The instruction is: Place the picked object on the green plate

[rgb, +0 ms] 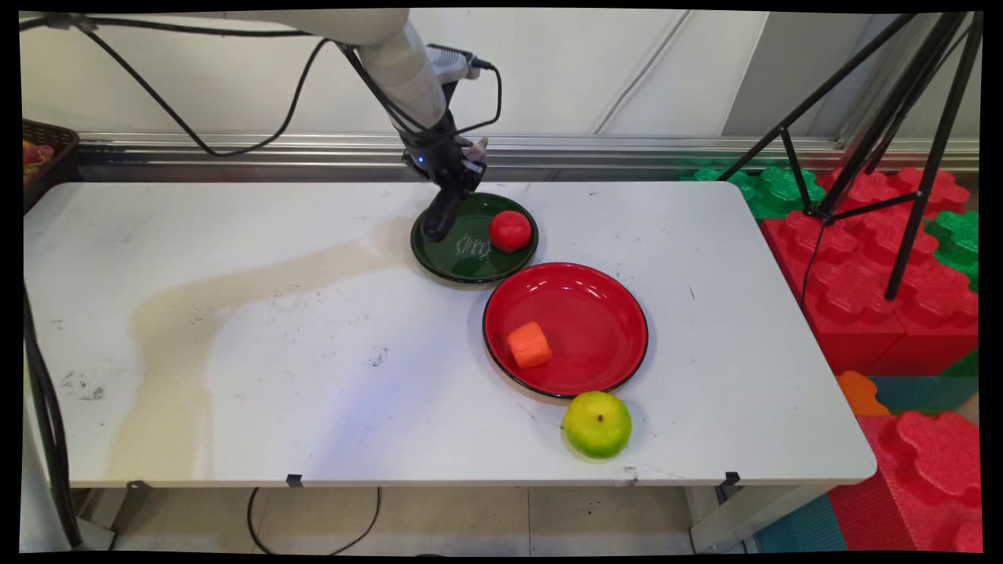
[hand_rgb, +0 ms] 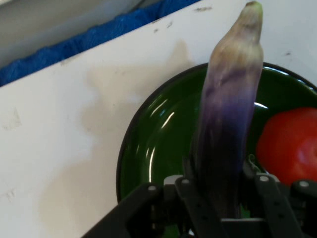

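The white arm (rgb: 407, 63) comes in from the upper left and slopes down toward the table's far edge, a little right of that edge's middle, with black cables (rgb: 235, 141) hanging from it; its wrist tilts so that the gripper (rgb: 450, 184) points down and slightly to the right, over the far left rim of the green plate (rgb: 462, 262); the gripper's fingers (hand_rgb: 270, 198) are pressed on an eggplant (rgb: 440, 215), pinching it around its middle; in the hand view the eggplant (hand_rgb: 230, 109) rises from between the fingers, its long axis lying across the gripper's own direction, dark purple near the fingers and growing pale toward the narrow tip, which is greenish; in the main view its long axis is steep but tilted, and the low end is at the green plate's left inner side; I cannot tell if it touches the plate or only hovers just above it; a red tomato (rgb: 510, 231) lies in the same plate on its right side, apart from the eggplant; a red plate (rgb: 588, 313) stands just beside the green one, nearer to the table's front edge and more to the right, their rims almost touching; an orange block (rgb: 529, 345) lies in the red plate at its left side; a green apple (rgb: 597, 424) sits on the white table (rgb: 274, 337) near the front edge, just beside the red plate's front rim.
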### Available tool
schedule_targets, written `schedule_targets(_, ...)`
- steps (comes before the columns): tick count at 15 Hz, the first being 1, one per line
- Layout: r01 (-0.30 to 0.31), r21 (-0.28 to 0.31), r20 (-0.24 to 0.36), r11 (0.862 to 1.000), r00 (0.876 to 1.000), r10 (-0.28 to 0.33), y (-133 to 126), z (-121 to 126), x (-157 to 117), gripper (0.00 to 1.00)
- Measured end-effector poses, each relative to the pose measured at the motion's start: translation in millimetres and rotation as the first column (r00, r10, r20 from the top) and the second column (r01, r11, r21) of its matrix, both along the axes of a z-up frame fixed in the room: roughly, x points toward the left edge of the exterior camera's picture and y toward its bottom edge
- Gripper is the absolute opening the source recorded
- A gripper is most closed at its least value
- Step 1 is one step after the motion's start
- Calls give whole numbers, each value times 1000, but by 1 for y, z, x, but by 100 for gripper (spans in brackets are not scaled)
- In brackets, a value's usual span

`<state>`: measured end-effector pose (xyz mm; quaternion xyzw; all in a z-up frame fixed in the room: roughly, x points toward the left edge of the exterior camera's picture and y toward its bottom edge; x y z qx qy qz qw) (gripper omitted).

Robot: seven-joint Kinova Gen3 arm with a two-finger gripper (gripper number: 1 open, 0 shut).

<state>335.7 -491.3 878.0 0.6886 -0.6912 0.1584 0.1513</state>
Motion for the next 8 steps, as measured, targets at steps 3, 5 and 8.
schedule_targets(3, -36, 17, -16, 999, 999, 37, -8, -19, 4, 0)
schedule_targets(5, -51, 23, -22, 998, 998, 52, -12, -28, 6, 0)
schedule_targets(8, -72, 32, -31, 997, 997, 73, -17, -39, 11, 0)
